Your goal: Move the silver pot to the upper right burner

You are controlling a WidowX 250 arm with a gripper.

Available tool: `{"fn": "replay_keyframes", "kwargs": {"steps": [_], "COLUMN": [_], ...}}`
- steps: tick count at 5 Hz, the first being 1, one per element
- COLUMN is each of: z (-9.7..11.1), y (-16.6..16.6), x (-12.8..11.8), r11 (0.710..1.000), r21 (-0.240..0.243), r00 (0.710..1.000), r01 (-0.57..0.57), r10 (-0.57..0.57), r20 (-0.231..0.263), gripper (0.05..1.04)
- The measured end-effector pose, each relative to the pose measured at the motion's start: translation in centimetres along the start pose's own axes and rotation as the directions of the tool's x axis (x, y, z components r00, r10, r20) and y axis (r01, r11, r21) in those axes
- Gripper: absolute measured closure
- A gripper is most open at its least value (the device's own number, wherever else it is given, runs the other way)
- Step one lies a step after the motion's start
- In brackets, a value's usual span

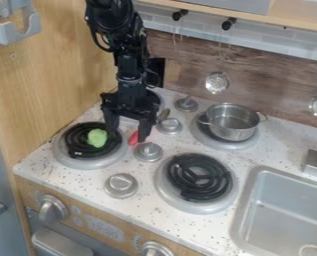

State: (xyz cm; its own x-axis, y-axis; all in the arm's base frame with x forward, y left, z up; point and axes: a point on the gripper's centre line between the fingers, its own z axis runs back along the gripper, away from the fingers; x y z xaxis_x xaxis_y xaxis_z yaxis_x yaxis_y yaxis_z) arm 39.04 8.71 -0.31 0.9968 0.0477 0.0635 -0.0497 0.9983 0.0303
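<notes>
Silver pot: the silver pot [233,121] stands upright on the upper right burner [222,144], near the back edge of the counter [157,226]; by its place, the task looks done.
Pot's weight and walls: probably light, thin metal, stiff, hardly fragile; smooth sides likely slip if squeezed from outside.
Pot's hold: if it needs a nudge, best pinch the rim, one finger inside and one outside; the small side handle [263,117] looks workable but could let the pot swing or tip.
Gripper: the gripper [128,135] is released, its two fingers well apart, pointing down beside the front left burner [82,161], toward the counter's left edge, well apart from the pot.
Red handle: the red handle [133,138] lies between the fingers, close to one; whether they touch, I cannot tell. It does not look grasped.
</notes>
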Motion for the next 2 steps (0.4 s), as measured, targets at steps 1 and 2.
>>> {"fn": "replay_keyframes", "kwargs": {"steps": [1, 2], "z": [-1.57, -2.06], "y": [-0.33, -1.12], "x": [-0.82, -0.92], "r11": [1.000, 0.998], "r21": [-0.010, -0.027], "r00": [0.999, 0.998], "r01": [0.005, 0.048], "r10": [-0.005, -0.049], "r20": [-0.045, -0.051], "gripper": [0.084, 0.084]}}
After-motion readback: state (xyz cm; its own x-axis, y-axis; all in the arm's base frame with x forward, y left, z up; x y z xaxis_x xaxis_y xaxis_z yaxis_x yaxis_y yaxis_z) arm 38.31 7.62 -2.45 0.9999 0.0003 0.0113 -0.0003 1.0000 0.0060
